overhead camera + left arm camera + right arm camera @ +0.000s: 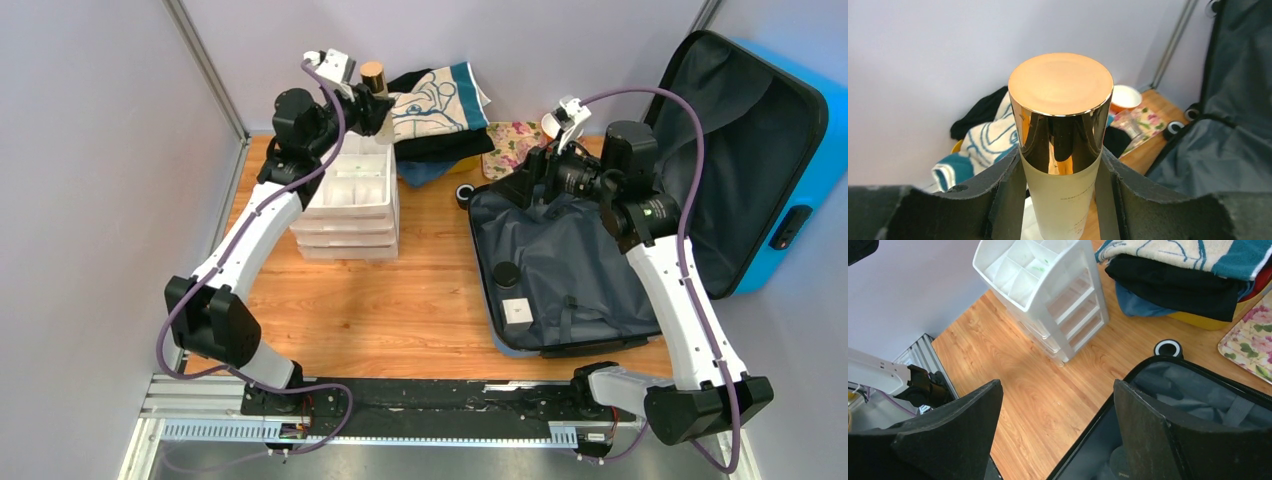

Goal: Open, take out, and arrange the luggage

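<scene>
The left gripper (1058,167) is clamped on a frosted bottle (1060,145) with a shiny copper cap. Its fingers press the pale body just under the cap, and the bottle stands upright between them. Directly beneath it sits a white drawer organiser (350,195) with an open compartment tray on top. Beyond the fingertips lies a pile of folded clothes (437,105), and past that a floral tray (512,145).

The right gripper (1057,390) stands wide open, holding nothing. Under it runs the left rim of the luggage (565,250), which lies open on the table. The grey-lined base spreads below and to the gripper's right, and the lid is propped up beyond it against the wall. A small white box (517,311) and a small black round object (506,273) rest on the lining, back toward the arm's base.

The luggage looks stiff, bulky and probably too heavy for one arm (its glossy blue shell would likely slip between the pads too). I judge the black rim trim or the fabric straps in the lining the better holds. The lining itself looks soft and would likely bunch.
</scene>
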Robot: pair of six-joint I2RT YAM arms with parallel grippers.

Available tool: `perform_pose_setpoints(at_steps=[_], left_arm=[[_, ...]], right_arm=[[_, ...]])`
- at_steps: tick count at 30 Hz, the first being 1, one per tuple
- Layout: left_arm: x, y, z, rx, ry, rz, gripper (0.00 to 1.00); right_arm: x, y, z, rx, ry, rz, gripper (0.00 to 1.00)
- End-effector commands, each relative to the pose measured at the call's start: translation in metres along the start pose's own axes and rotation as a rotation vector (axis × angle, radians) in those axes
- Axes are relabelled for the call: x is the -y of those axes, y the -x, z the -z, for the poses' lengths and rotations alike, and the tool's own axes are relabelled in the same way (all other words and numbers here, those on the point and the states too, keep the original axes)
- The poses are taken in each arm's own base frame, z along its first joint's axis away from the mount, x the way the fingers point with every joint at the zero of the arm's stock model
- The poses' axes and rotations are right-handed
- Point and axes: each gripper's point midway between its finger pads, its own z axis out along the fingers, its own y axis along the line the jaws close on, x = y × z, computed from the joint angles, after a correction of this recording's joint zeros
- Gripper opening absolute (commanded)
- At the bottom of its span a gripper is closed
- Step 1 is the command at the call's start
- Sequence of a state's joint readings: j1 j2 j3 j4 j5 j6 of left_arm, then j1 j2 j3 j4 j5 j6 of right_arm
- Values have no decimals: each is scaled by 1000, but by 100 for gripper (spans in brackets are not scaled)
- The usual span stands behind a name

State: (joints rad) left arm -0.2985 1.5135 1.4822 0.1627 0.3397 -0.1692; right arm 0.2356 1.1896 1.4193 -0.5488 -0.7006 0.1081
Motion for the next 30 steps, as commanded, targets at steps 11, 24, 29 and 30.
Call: perform_pose_setpoints(at_steps=[11,24,29,30], left_arm=[[-31,-2,-3,31,102,-178,0],[-46,-48,10,-51,164,-45,27],[-36,-45,22,-58,153,-1,76],[-35,-44,24,-59,154,1,81]], right_arm=[[1,7,13,3,-24,62,85],[25,-23,12,-81,-119,6,93],[37,-40,13,-145,-164,0,93],[40,-42,15,-149,-180,0,93]])
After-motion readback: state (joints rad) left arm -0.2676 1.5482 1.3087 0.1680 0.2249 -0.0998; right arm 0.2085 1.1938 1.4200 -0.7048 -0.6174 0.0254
